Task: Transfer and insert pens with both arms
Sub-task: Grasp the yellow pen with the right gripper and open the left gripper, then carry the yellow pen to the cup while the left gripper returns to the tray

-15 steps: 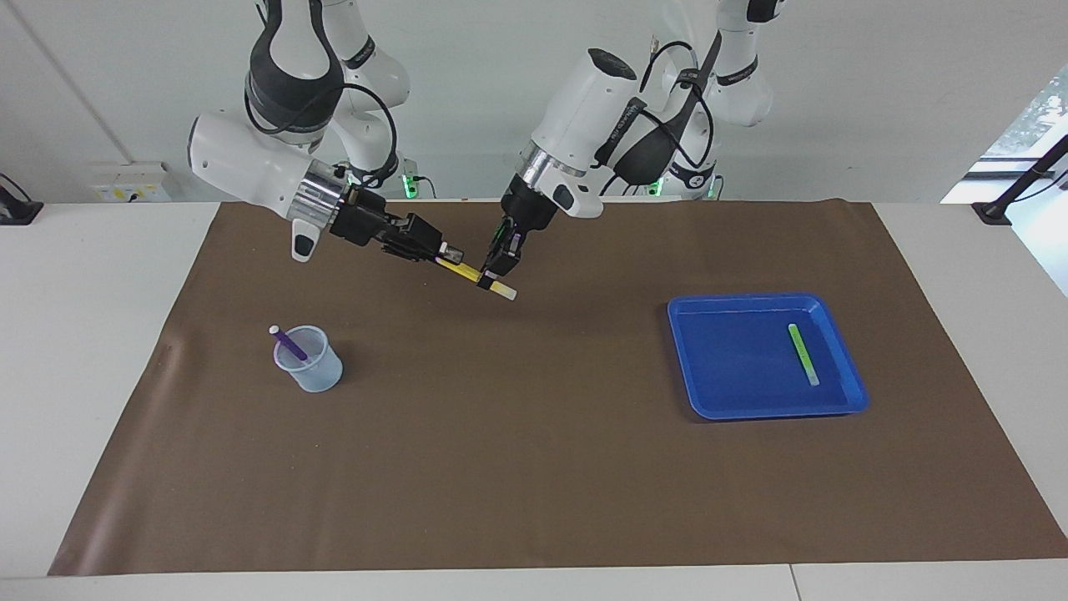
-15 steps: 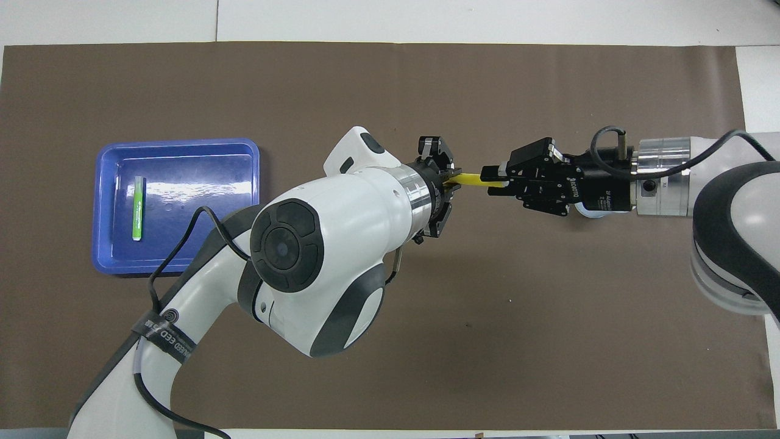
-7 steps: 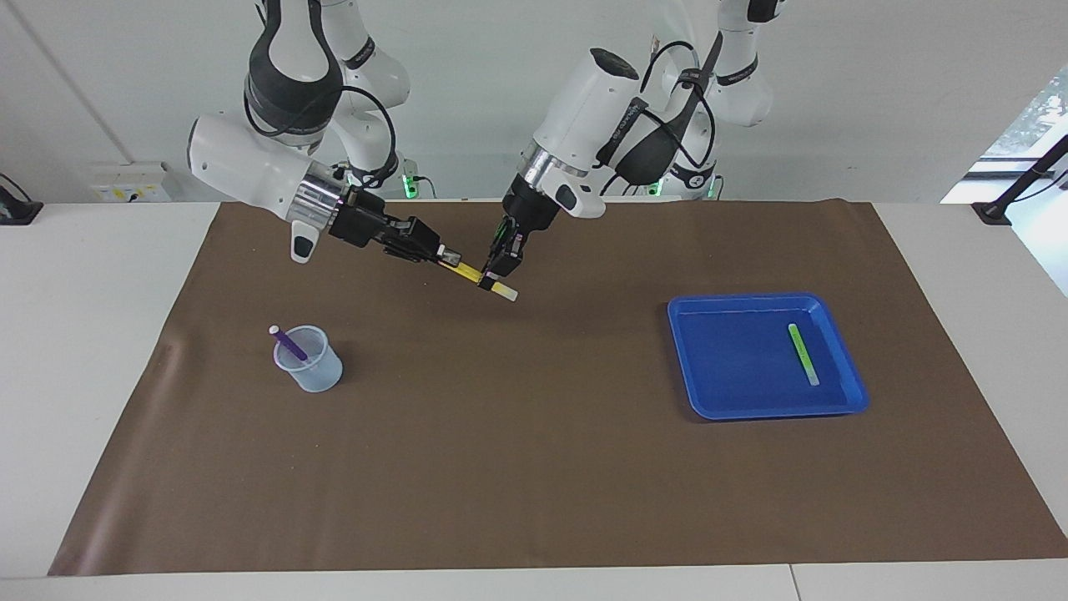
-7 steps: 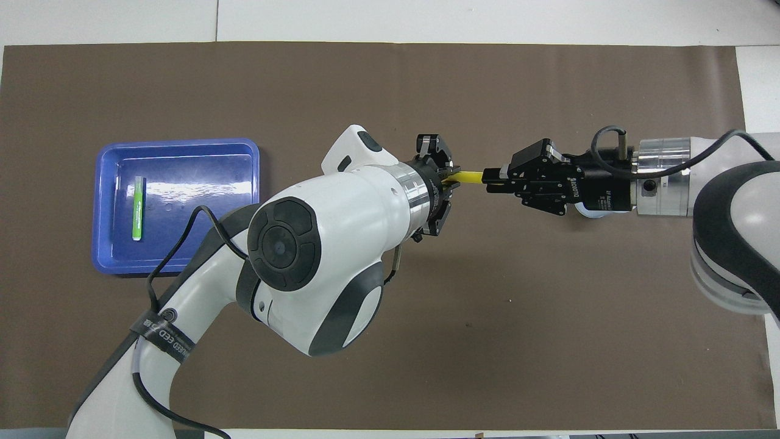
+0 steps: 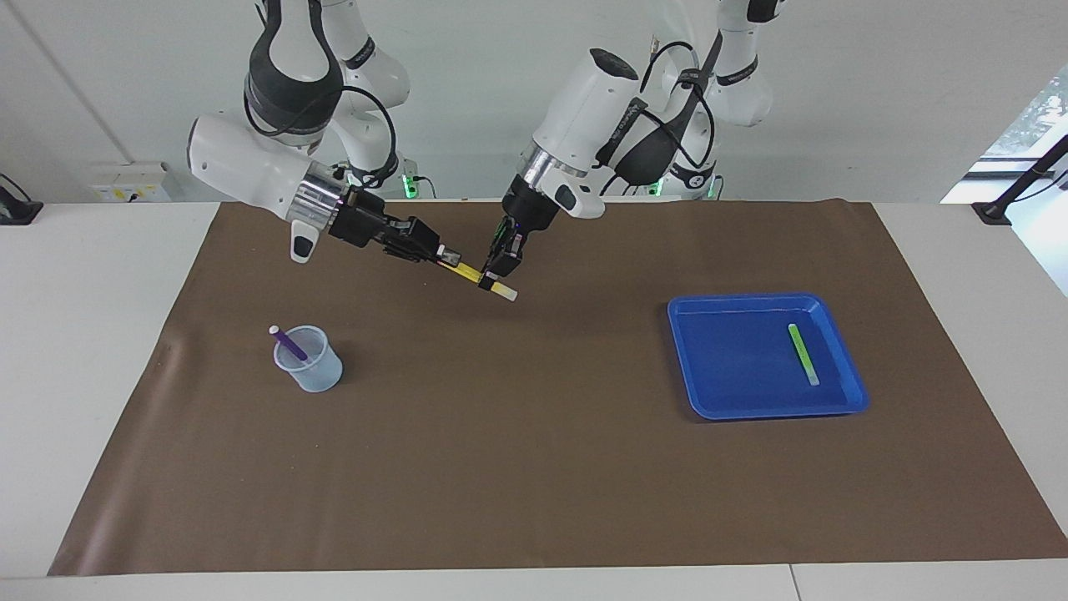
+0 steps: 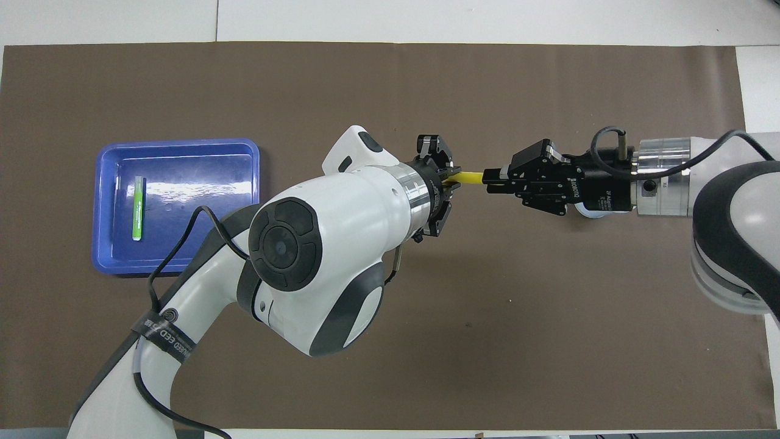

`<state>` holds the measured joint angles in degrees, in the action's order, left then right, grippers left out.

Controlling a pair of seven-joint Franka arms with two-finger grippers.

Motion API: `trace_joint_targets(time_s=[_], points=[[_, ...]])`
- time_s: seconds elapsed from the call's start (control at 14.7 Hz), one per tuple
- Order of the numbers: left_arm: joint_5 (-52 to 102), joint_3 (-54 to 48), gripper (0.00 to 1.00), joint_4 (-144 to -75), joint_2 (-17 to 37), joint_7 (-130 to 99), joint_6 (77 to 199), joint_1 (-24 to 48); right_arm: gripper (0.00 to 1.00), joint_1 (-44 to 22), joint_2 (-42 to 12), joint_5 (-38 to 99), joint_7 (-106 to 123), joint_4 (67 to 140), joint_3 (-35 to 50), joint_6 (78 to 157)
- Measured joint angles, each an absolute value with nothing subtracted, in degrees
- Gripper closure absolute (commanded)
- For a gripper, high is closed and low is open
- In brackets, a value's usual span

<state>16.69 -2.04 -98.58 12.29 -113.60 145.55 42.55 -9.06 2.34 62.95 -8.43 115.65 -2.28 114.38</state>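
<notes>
At the left arm's end of the worktop (image 5: 534,467) the tray (image 5: 734,367) holds the green pen (image 5: 803,354), lying flat and untouched. My left claw (image 5: 494,280) hangs over the middle of the worktop, pinched shut on the yellow pen (image 5: 469,271) near its pale cap. My right claw (image 5: 446,257) looks clamped on the same pen's other end, so the pen bridges the two in the air. I judge this to be the handover. To do it well, my right claw should have a firm grip before my left opens. The left should then back off along its own axis without dragging the pen askew. Toward the right arm's end stands the cup (image 5: 309,361) with the purple pen (image 5: 290,342) already leaning in it. The facing view shows the pen's downward tilt and the cup. The overhead view hides the cup under my right arm, but shows the pen running straight between both claws.
</notes>
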Motion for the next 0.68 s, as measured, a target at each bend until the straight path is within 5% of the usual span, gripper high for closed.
trace_joint_targets(time_s=[0.41,0.68], points=[[15.65,-0.95,0.00,-98.61,12.20,-99.39,140.06,41.51,1.00,-8.62,2.21,56.87,-8.27,114.28,-2.32,112.89],[15.50,-0.53,0.00,-98.86,11.65,-79.29,131.83,35.47,1.00,-6.89,-0.56,39.79,-5.59,104.95,-2.66,104.49]])
